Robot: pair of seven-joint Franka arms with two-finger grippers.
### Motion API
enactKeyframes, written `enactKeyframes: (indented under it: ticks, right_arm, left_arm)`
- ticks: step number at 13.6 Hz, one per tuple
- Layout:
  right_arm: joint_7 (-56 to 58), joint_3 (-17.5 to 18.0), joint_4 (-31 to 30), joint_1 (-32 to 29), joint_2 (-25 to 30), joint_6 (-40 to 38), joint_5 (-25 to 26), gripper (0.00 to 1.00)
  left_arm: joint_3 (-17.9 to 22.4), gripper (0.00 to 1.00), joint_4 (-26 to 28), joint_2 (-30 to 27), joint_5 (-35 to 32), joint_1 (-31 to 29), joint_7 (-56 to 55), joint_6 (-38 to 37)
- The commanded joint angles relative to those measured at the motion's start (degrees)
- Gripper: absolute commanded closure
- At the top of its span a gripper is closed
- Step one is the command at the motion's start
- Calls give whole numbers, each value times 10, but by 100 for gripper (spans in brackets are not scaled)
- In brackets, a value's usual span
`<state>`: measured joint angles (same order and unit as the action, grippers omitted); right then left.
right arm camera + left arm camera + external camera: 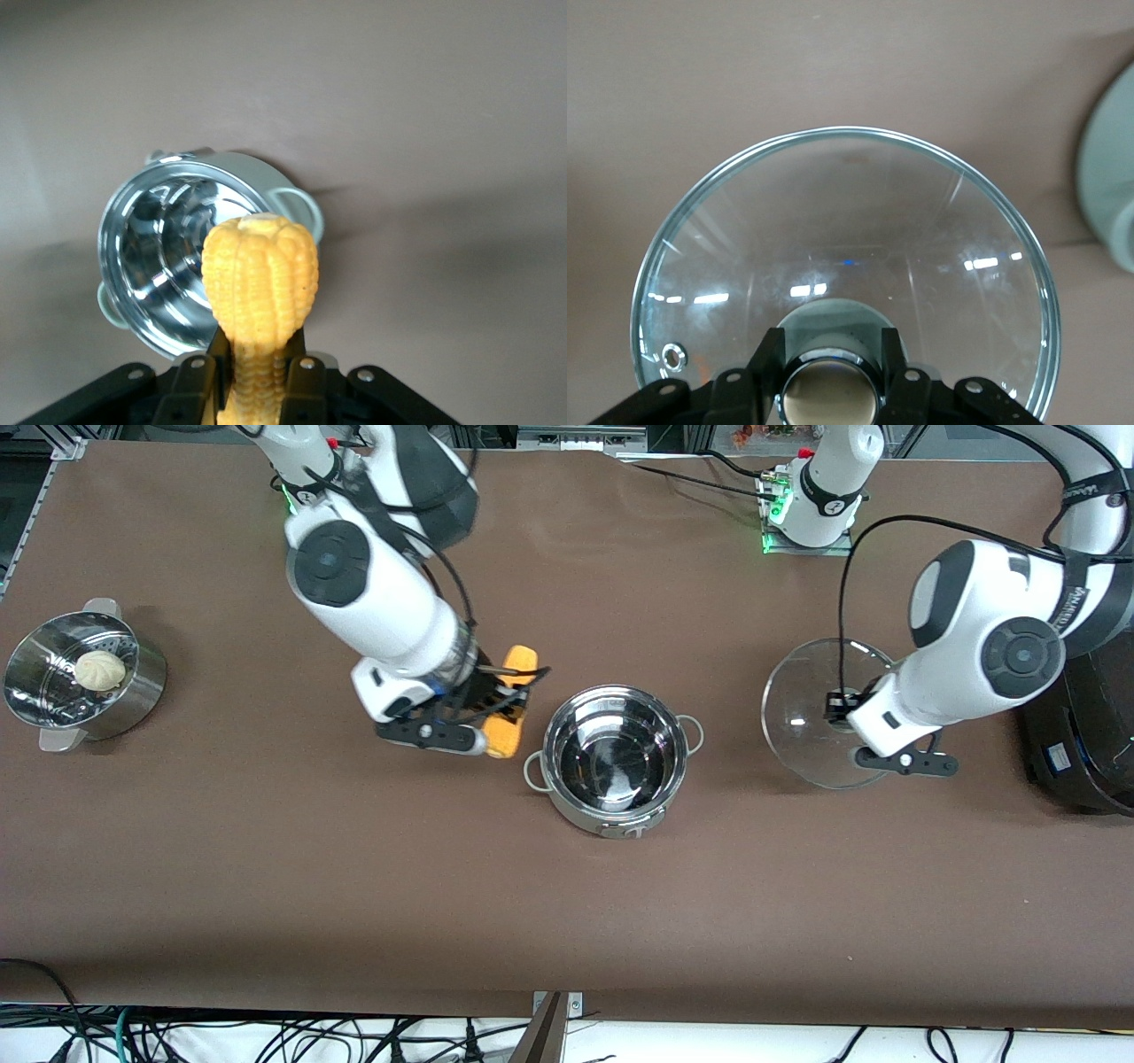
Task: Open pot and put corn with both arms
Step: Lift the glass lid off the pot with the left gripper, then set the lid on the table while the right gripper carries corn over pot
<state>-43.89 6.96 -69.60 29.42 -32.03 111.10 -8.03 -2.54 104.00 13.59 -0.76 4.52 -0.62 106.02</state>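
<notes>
The steel pot (617, 757) stands open and empty at mid-table. My right gripper (501, 695) is shut on the yellow corn (519, 662) and holds it over the table beside the pot, toward the right arm's end. In the right wrist view the corn (261, 270) sticks out from the gripper (259, 376), with the pot (151, 257) past it. My left gripper (842, 707) is shut on the knob of the glass lid (802, 691) and holds it tilted between the pot and the black cooker. In the left wrist view the fingers (769, 359) clamp the knob (830, 398) of the lid (842, 230).
A perforated steamer bowl (53, 651) with a pale bun (99, 670) stands at the right arm's end of the table. The large black cooker (1094, 735) stands at the left arm's end. Brown table (567, 903) lies bare nearer the front camera.
</notes>
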Motion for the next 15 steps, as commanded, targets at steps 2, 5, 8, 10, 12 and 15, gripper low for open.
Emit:
enactKeyframes:
  ticks: [2, 5, 8, 10, 12, 15]
  right_arm:
    - [-6, -5, 32, 55, -58, 62, 64, 93]
    - [-4, -5, 79, 76, -102, 66, 88, 93]
    - [-5, -5, 90, 88, -131, 113, 89, 93]
    - [-6, -5, 90, 89, -146, 146, 89, 93]
    - [-7, -5, 90, 98, -158, 163, 89, 93]
    - [-8, -2, 89, 99, -174, 177, 85, 93]
  left_arm:
    - [26, 100, 137, -35, 12, -13, 96, 165]
    - [27, 100, 198, -20, 13, -19, 100, 270]
    - [27, 100, 217, 13, 13, -19, 100, 326]
    - [27, 100, 217, 28, 13, -19, 100, 328]
    - [27, 100, 216, 59, 13, -21, 100, 359]
    - [27, 100, 216, 72, 13, -21, 100, 372]
